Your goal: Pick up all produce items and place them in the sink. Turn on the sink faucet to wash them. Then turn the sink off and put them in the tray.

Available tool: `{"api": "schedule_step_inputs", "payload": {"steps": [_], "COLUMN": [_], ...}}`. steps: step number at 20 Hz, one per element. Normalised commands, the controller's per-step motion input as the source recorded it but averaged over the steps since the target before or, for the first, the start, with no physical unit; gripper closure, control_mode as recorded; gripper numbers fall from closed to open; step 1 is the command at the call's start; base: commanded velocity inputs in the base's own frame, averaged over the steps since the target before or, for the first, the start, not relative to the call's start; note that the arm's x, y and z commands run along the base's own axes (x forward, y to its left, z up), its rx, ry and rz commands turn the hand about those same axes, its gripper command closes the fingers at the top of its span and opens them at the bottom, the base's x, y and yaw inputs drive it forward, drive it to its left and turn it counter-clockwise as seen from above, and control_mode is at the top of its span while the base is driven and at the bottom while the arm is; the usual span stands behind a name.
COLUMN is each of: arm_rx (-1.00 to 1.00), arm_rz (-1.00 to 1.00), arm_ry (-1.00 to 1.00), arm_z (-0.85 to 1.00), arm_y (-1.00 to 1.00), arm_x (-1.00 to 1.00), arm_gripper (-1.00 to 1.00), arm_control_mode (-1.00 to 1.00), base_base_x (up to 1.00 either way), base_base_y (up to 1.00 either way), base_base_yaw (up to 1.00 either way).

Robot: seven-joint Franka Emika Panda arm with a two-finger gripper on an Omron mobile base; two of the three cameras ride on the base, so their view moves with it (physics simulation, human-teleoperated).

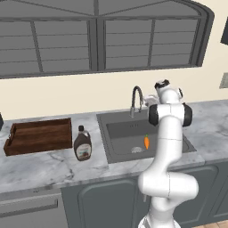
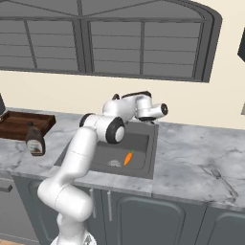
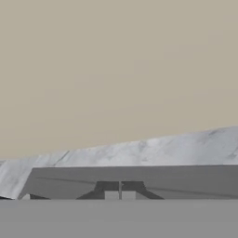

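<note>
Carrot (image 1: 146,142) lies in sink (image 1: 120,128), just beside the drain, toward the basin's front. Faucet (image 1: 136,99) at the rear rim. Pincer (image 3: 120,191) clenched, empty, facing the wall. Syrup bottle (image 1: 82,144) label unreadable; tray (image 1: 39,136) at counter (image 1: 44,167) left end. Spoon (image 2: 217,177) in right base view.

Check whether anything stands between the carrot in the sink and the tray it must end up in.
The syrup bottle stands on the counter between the sink, where the carrot lies, and the tray. It is nearer the front, so a lifted carry likely clears it.
</note>
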Motion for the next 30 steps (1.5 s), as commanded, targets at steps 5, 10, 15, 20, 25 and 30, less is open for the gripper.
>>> {"api": "schedule_step_inputs", "payload": {"steps": [5,10,15,20,25,30], "arm_rx": [0.05,0.03,0.06,0.07,0.07,0.06], "arm_rz": [0.02,0.00,0.00,0.00,0.00,0.00], "arm_ry": [0.00,0.00,0.04,0.07,0.09,0.09], "arm_z": [0.03,0.38,0.07,0.00,-0.02,-0.04], "arm_y": [0.29,0.08,0.15,0.14,0.08,0.05], "arm_x": [-0.08,-0.11,-0.08,0.00,0.00,0.01], "arm_gripper": [1.00,1.00,1.00,1.00,1.00,1.00], "arm_control_mode": [-1.00,-1.00,-1.00,-1.00,-1.00,-1.00], "base_base_x": [0.00,0.00,0.00,0.00,0.00,0.00], "base_base_y": [0.00,0.00,0.00,0.00,0.00,0.00], "base_base_yaw": [0.00,0.00,0.00,0.00,0.00,0.00]}}
